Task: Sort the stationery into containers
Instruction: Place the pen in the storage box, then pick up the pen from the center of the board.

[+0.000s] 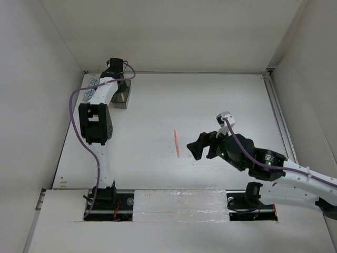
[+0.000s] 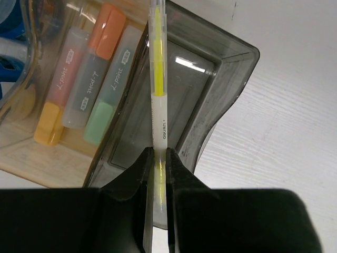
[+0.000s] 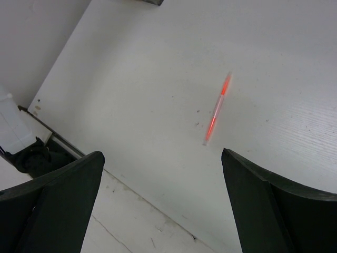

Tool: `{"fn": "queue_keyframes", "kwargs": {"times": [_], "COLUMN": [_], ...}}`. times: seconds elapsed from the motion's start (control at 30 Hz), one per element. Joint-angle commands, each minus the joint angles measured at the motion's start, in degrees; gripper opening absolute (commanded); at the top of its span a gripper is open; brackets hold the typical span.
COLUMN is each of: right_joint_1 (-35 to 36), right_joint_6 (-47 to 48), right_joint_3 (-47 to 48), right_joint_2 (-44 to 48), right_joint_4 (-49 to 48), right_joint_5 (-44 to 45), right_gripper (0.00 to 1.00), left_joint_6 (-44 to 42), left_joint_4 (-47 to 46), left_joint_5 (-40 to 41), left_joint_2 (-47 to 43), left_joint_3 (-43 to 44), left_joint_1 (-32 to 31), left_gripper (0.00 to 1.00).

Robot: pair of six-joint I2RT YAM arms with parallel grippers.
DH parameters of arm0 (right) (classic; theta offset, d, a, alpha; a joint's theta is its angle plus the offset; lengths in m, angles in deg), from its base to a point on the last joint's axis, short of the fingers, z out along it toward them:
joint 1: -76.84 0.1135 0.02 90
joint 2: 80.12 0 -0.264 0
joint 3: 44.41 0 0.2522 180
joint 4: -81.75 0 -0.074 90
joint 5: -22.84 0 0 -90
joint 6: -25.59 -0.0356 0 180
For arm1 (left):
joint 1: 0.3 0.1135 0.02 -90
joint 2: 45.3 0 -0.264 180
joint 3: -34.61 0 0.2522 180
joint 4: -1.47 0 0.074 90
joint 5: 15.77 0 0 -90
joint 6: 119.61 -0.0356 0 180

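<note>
Yellow pen [image 2: 157, 89]: clamped in closed left gripper [image 2: 158, 161], over smoky grey bin [image 2: 221, 100], far left; far tip cut off, near end visible between fingertips. Right gripper [image 3: 162, 158] spread wide, empty, right of orange-red pen [image 3: 217, 108].

Bright even light, soft shadows, glare in smoky bin [image 2: 196, 66]
</note>
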Motion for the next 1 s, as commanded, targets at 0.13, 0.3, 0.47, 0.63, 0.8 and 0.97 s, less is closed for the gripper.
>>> {"fn": "queue_keyframes", "kwargs": {"times": [0.13, 0.3, 0.47, 0.63, 0.8, 0.97], "right_joint_1": [-0.4, -0.4, -0.4, -0.4, -0.4, -0.4], "right_joint_6": [0.6, 0.6, 0.6, 0.1, -2.4, -4.6], "right_joint_3": [0.7, 0.7, 0.7, 2.4, 5.1, 10.7], "right_joint_2": [0.2, 0.2, -0.3, 1.1, 6.6, 8.4], "right_joint_4": [-2.5, -2.5, -2.5, -0.3, 6.4, 16.4], "right_joint_5": [0.0, 0.0, 0.0, 1.3, 6.2, 11.6], "right_gripper": [0.99, 0.99, 0.99, 0.99, 0.99, 0.99], "left_joint_6": [0.7, 0.7, 2.1, 5.8, 13.0, 22.0], "left_joint_4": [0.2, 0.2, 0.9, 2.1, 1.5, -5.3], "left_joint_5": [-1.2, -2.8, -5.1, -4.2, 3.1, 9.2], "left_joint_2": [0.7, -1.5, -6.3, -14.7, -25.9, -30.9], "left_joint_3": [3.8, 4.4, 5.5, 3.4, -8.9, -26.9], "left_joint_1": [0.3, 0.3, 0.3, -3.8, -15.1, -29.8], "left_gripper": [0.19, 0.59, 0.59, 0.65, 0.84, 0.91]}}
